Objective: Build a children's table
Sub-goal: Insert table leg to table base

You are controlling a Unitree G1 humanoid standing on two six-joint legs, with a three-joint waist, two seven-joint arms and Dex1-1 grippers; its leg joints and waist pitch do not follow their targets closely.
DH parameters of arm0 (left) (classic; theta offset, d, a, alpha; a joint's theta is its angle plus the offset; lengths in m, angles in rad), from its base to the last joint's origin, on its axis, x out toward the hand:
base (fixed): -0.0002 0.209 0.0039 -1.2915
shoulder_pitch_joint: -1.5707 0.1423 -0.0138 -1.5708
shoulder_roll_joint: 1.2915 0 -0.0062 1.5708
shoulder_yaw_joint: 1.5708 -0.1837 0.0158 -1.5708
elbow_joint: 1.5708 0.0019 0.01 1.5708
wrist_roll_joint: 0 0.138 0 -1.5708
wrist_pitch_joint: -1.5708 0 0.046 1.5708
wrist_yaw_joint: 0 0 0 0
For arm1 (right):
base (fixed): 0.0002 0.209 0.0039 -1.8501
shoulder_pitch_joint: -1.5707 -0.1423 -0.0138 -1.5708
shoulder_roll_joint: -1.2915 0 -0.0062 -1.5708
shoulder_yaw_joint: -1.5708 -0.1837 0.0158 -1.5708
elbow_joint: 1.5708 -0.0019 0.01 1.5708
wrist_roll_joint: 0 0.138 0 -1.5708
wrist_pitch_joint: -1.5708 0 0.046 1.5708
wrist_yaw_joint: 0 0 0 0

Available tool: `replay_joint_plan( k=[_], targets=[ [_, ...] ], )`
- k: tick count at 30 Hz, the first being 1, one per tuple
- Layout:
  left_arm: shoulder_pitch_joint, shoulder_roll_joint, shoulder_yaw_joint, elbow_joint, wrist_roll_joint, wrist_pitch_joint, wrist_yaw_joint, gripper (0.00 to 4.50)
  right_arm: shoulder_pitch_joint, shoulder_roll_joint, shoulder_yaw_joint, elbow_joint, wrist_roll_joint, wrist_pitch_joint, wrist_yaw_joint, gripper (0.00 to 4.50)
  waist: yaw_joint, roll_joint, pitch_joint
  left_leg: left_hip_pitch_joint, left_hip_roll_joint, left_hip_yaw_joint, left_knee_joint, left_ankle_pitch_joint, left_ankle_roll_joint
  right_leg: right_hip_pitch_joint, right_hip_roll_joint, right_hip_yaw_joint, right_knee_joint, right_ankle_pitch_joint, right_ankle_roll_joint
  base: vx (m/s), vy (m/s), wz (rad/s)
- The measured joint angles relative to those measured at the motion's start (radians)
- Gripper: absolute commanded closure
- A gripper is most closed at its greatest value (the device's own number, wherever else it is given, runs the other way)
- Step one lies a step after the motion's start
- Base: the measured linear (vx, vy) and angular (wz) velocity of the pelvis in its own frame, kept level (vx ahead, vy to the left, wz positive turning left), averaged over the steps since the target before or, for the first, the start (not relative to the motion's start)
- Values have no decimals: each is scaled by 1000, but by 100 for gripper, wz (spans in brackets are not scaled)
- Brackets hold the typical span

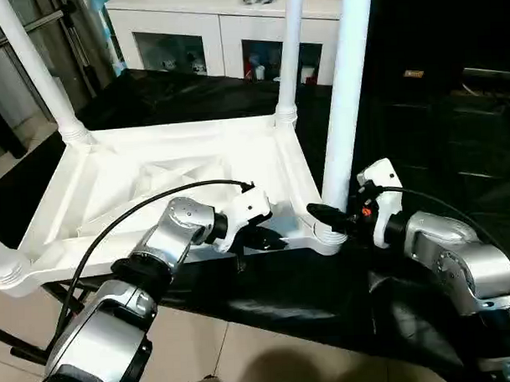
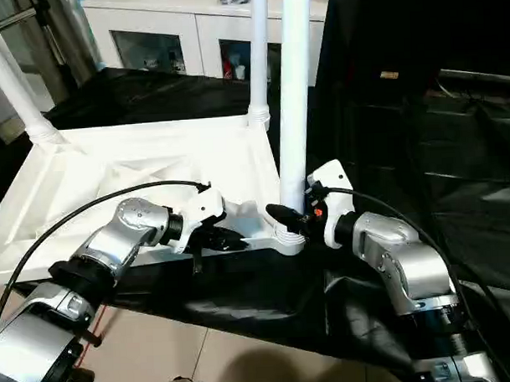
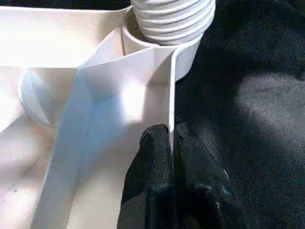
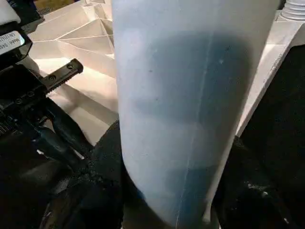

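Left fingers [image 3: 157, 157] pinch tabletop rim [image 3: 170, 100]; right fingers [image 4: 107, 157] clasp leg [image 4: 190, 95], tips hidden.

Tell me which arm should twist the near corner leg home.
Right. The right gripper already clasps that leg just above its socket, while the left gripper is pinching the tabletop's rim, steadying it.

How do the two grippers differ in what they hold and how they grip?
The left gripper pinches the tabletop's thin rim wall, fingers nearly together; the right gripper straddles the near leg, fingers spread around the tube. Both work at the same corner socket.
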Motion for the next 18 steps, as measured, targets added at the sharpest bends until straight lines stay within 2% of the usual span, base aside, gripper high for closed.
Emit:
replay_joint_plan(
  k=[7, 13, 18],
  targets=[
    [3, 0, 9, -1, 1, 0, -8, 450, -3, 13, -2, 9, -3, -4, -11, 257, -1, 0, 0, 0, 0, 0, 0, 0, 0, 0, 0, 0, 0, 0, 0, 0, 0, 0],
    [5, 1, 10, -1, 1, 0, -8, 450, -10, 50, -31, 54, 3, -18, -33, 257, -3, 1, 0, 0, 0, 0, -1, 0, 0, 0, 0, 0, 0, 0, 0, 0, 0, 0],
    [14, 2, 11, -13, 3, 0, -7, 450, 15, 89, -98, 84, 59, -31, -44, 257, -3, 2, 0, 0, 0, 0, -1, 0, 0, 0, 0, 0, 0, 0, 0, 0, 0, 0]
  ],
)
